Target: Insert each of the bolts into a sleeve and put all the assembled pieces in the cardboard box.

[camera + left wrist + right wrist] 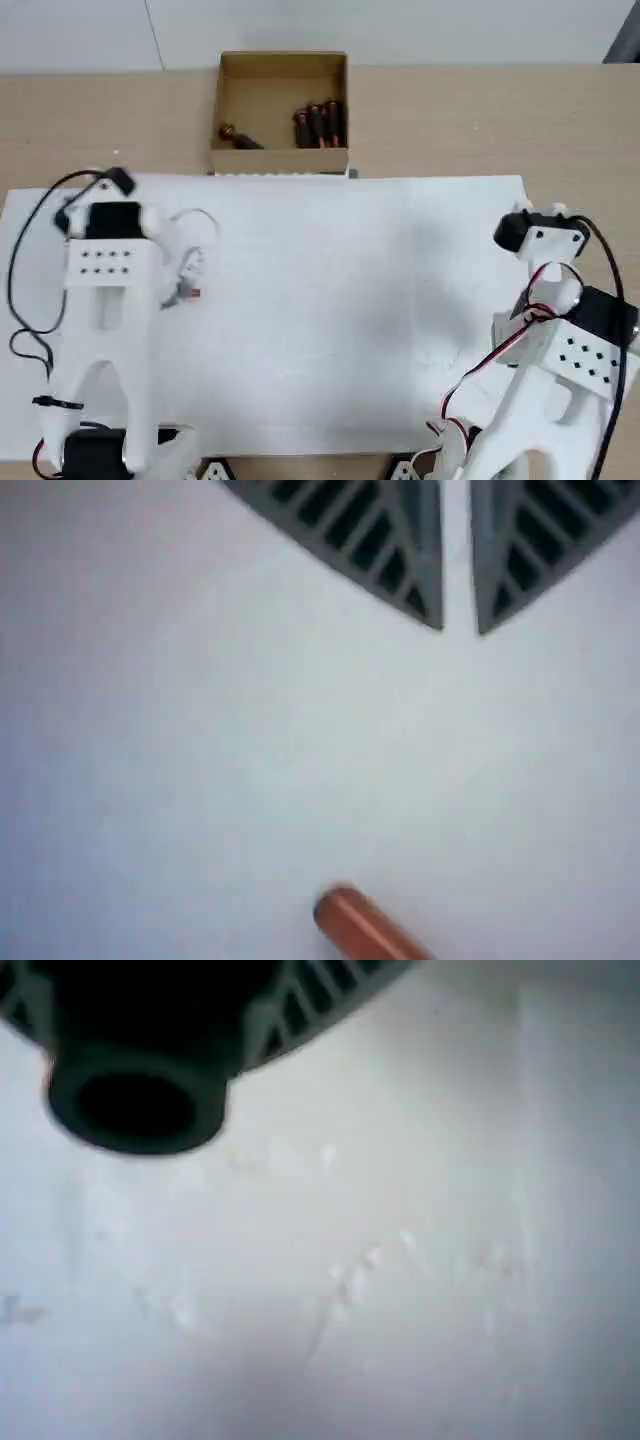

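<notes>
The cardboard box (283, 72) stands at the far edge of the white mat and holds several dark assembled pieces (320, 124). My left gripper (460, 626) hangs over the mat, its grey ribbed fingers (400, 550) a narrow gap apart with nothing between them. A copper-coloured bolt (362, 925) lies on the mat a short way from its tips, seen as a small reddish piece (190, 292) beside the left arm. My right gripper (170, 1040) is shut on a black hollow sleeve (135, 1110), held above the mat at the right side.
The white mat (330, 320) covers most of the wooden table (450, 110). Cables hang beside both arms near the front edge. One assembled piece (238, 137) lies apart at the box's left side.
</notes>
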You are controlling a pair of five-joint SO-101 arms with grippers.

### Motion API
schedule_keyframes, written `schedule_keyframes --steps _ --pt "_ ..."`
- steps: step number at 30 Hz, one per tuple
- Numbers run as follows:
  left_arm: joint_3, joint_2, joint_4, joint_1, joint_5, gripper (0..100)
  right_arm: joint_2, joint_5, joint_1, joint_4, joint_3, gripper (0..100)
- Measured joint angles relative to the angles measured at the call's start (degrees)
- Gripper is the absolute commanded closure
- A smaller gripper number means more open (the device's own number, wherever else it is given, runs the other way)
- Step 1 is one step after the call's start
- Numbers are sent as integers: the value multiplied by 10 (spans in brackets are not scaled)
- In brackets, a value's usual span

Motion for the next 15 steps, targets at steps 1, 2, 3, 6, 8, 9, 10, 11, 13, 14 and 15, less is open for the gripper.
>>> schedule_keyframes --steps 1,2,3,6,8,9,10,11,13,14,15 --pt "0 4 -8 -18 1 991 0 2 6 0 0 995" --pt "0 8 -14 -35 1 990 -1 4 11 0 0 995" --pt "0 12 -19 -47 2 989 -2 4 14 0 0 995" --pt "0 26 -26 -65 1 988 -3 6 16 0 0 995" --pt "0 39 -34 -72 4 983 -3 6 16 0 0 995" --pt "0 46 -40 -75 4 972 -3 6 16 0 0 995" --pt "0 54 -44 -76 4 953 -3 6 16 0 0 995" --pt "0 62 -48 -79 4 931 -3 6 16 0 0 995" --pt "0 78 -62 -84 4 893 -3 6 16 0 0 995" --pt "0 86 -69 -85 4 882 -3 6 16 0 0 995" --pt "0 91 -76 -88 4 882 -3 6 16 0 0 995"
